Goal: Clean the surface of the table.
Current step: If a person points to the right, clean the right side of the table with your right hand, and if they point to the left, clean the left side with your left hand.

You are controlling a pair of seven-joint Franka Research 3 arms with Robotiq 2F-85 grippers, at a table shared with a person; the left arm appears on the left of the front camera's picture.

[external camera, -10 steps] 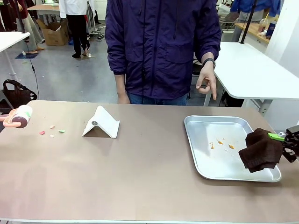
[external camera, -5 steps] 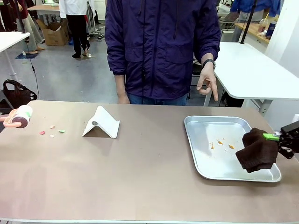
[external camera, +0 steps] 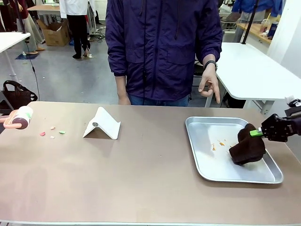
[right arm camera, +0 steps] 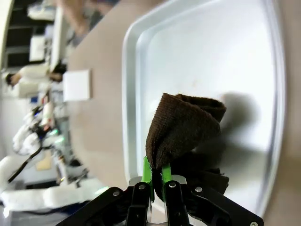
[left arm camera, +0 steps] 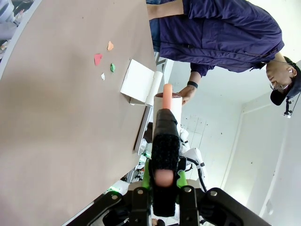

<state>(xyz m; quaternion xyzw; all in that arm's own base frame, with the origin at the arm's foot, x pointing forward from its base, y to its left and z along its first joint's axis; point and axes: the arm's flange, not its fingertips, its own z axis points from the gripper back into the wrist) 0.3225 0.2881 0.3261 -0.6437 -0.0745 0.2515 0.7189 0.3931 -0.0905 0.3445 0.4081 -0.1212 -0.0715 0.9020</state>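
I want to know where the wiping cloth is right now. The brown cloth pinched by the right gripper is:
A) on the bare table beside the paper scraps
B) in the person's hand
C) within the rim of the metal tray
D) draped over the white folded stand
C: the brown cloth, pinched in the right gripper, sits inside the rim of the metal tray, far from the scraps and the stand.

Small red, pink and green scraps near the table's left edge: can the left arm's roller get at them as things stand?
Probably yes. The left gripper, shut on the pink-handled roller, hangs beside the scraps, with bare taupe-brown table between; the white folded card lies past them, not in the way.
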